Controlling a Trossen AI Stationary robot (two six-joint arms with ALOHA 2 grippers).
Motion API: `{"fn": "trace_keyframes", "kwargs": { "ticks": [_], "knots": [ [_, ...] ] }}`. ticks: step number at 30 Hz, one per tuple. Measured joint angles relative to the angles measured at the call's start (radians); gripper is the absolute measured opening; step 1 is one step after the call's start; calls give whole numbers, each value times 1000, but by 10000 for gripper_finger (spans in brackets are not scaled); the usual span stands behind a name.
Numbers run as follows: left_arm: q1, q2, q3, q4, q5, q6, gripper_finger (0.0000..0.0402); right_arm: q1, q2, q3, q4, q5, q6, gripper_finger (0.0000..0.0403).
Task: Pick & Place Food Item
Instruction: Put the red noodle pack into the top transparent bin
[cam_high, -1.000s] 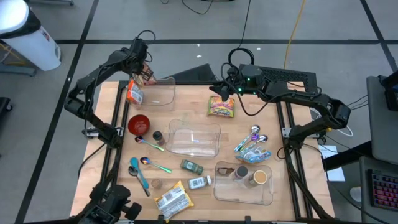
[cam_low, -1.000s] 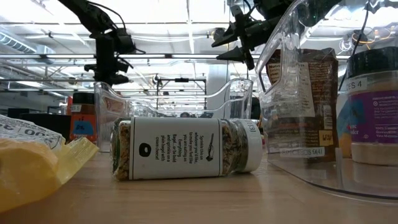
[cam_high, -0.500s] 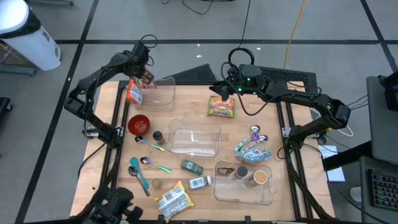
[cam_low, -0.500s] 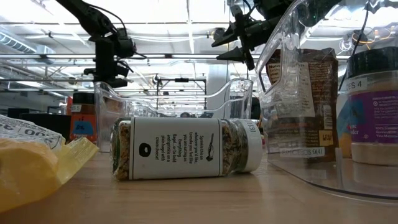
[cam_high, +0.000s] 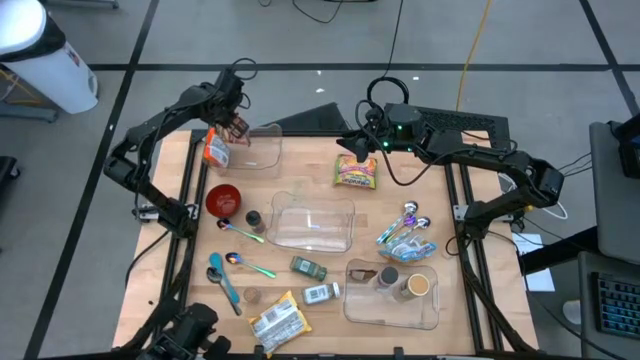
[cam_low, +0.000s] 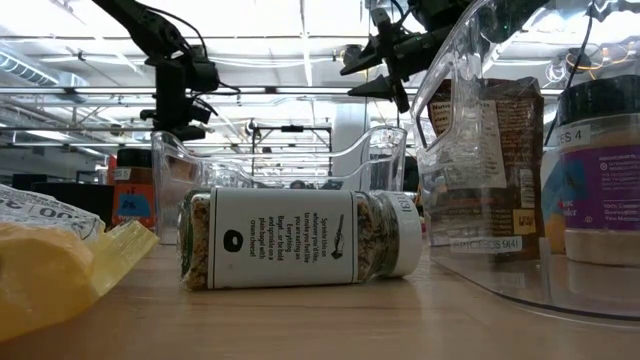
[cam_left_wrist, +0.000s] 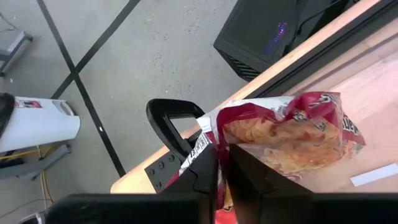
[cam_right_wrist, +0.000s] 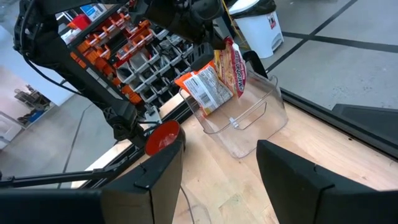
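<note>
My left gripper (cam_high: 236, 123) hangs over the far-left clear container (cam_high: 260, 152), shut on a red snack bag (cam_right_wrist: 231, 61). An orange snack bag (cam_high: 214, 150) stands at that container's left end, leaning on its wall (cam_right_wrist: 205, 91). My right gripper (cam_high: 351, 146) waits open and nearly level above a yellow snack bag (cam_high: 357, 172) that lies flat on the table at the far middle. Its two fingers stand wide apart in the right wrist view, with nothing between them. My left gripper pinches the red bag's upper edge (cam_left_wrist: 210, 133) between its two fingers, coming from above at a slant. The bag hangs below the fingers (cam_left_wrist: 202, 177), lifted clear, with its body (cam_left_wrist: 292, 130) over the container's left part.
A red bowl (cam_high: 224, 199) stands at the left and a larger clear container (cam_high: 313, 222) in the middle. Spoons, two spice jars (cam_high: 308, 267) and a wrapped bag (cam_high: 277, 320) lie toward the near edge. Another container (cam_high: 392, 293) with jars stands near right.
My left gripper has rolled a little about its own axis above the far-left container, with the red bag still hanging from it. My right gripper has kept still.
</note>
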Motion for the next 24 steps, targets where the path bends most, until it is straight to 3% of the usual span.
{"fn": "trace_keyframes", "kwargs": {
  "ticks": [14,24],
  "knots": [
    [0,0,0,-23,1,-7,165,0,0,0,0,-3,-1,196],
    [0,0,0,-38,41,-22,208,0,0,0,0,-4,-1,196]
  ]
}}
